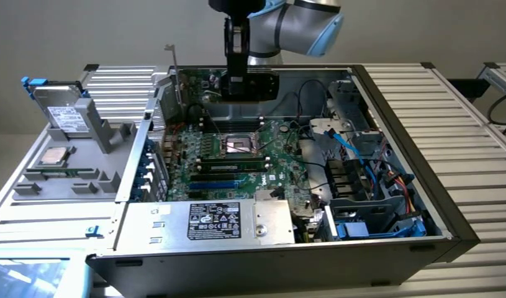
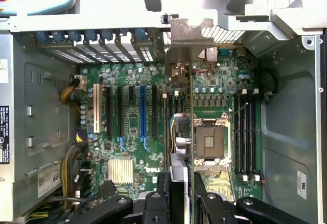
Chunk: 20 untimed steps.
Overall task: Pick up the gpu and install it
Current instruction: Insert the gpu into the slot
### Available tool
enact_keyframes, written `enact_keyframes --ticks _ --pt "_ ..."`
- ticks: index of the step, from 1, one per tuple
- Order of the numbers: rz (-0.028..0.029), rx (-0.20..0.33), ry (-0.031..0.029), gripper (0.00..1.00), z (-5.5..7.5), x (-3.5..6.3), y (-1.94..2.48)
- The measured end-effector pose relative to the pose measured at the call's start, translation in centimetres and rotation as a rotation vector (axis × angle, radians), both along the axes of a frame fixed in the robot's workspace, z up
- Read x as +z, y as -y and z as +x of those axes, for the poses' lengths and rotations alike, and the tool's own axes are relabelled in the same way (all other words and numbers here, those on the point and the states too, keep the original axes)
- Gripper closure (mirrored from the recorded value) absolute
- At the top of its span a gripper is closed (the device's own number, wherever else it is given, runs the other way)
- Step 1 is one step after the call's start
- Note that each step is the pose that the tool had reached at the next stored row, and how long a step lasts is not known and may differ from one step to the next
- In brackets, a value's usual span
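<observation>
Clamps gripper (image 2: 183, 199) onto gpu (image 2: 179, 81), one finger per face, near middle of its length. Carries card edge-on inside open PC case (image 1: 261, 270), above motherboard (image 2: 127, 132); not seated in any slot.

Pos. ref. CPU socket (image 2: 209, 140):
- Locate card edge just beside socket, on side toward expansion slots.
- Find bracket end past socket, close to rear wall w/ vented slot covers (image 2: 102, 43).
- Find blue slot (image 2: 143, 109) farther from socket than card edge, apart from it.
- Find memory slots (image 2: 248, 127) on opposite side of socket.
- In exterior view, see gripper above socket, nearer rear wall.

Handling (est.):
- Treat as light, stiff, fragile: thin PCB w/ exposed components and bare edge connector.
- Expect smooth faces to slip under flat pads; squeeze firm, not hard.
- Grip across both faces, along upper edge, clear of edge connector and bracket.
- Expect leverage w/ mid-length grip as here, given long overhang toward bracket; avoid twist or side load.
- Avoid knocks vs. case walls and cables.
</observation>
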State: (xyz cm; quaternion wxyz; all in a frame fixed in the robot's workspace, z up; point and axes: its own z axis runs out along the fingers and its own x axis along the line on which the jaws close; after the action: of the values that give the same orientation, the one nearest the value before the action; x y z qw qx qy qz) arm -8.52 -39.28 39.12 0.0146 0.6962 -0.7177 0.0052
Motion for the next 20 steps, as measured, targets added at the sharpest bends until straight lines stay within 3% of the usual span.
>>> enact_keyframes --ticks 7,14,20 --pt "0.0001 0.000 0.0000 0.71 -0.7 -1.28 0.42" --pt "0.0009 0.000 -0.0009 0.71 -0.8 -2.54 1.41" --pt "0.0011 0.000 -0.0009 0.71 -1.1 -3.65 2.51"
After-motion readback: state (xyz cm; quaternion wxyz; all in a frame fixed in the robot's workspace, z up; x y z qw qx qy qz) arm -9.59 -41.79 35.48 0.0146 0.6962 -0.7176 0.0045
